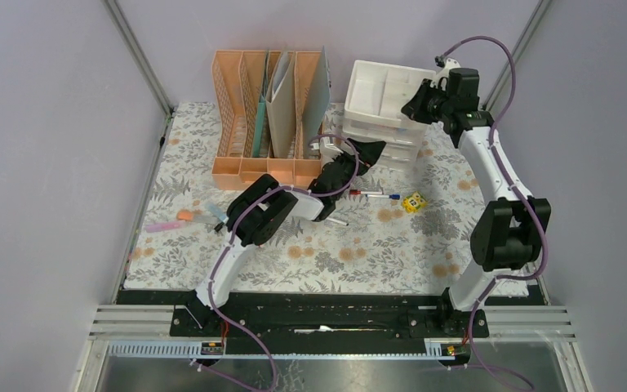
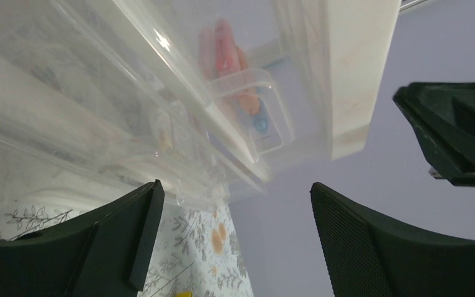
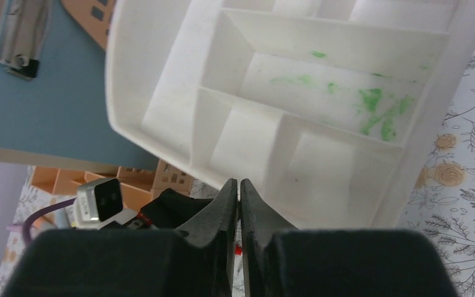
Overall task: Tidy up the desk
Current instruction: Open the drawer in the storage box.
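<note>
No writing, label, brand or number can be read in any view. The yellow block (image 1: 412, 202) on the surface (image 1: 335, 261) carries dark marks too small to make out. Green smears in the white tray (image 3: 179, 93) form no letters.

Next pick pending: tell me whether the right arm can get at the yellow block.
Likely yes: the yellow block lies uncovered on the desk near it; the right pincer, shut, must open first.
</note>
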Controlling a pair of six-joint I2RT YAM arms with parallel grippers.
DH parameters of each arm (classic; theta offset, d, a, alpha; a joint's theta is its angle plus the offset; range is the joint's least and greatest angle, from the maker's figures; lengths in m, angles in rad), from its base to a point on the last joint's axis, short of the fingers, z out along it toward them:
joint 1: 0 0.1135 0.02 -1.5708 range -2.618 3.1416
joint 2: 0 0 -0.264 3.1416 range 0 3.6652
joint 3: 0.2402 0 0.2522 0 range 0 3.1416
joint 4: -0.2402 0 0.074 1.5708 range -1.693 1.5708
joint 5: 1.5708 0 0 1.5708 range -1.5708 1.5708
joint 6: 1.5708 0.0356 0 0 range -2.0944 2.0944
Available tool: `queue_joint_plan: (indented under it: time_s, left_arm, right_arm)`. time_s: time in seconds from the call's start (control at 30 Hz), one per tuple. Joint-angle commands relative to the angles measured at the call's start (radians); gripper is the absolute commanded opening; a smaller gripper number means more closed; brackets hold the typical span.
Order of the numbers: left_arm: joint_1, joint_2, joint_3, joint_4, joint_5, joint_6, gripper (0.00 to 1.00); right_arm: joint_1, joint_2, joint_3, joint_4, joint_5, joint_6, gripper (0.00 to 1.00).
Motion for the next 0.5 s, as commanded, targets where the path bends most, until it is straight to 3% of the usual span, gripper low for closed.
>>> queue_joint_plan:
  time_s: [0.0, 0.23, 0.47]
  left_arm:
    - [-0.004, 0.03, 0.045, 0.162, -0.063, -0.01, 0.93]
    - [-0.003, 0.062, 0.072, 0.166, -0.06, -0.041, 0.93]
    - [-0.008, 0.088, 0.116, 0.079, -0.08, -0.074, 0.94]
  right_arm:
    - [0.018, -0.112, -0.014, 0.038, -0.062, 0.022, 0.09]
    - [0.016, -0.142, -0.039, 0.024, -0.071, 0.005, 0.08]
    - [0.016, -0.178, -0.052, 0.025, -0.044, -0.047, 0.18]
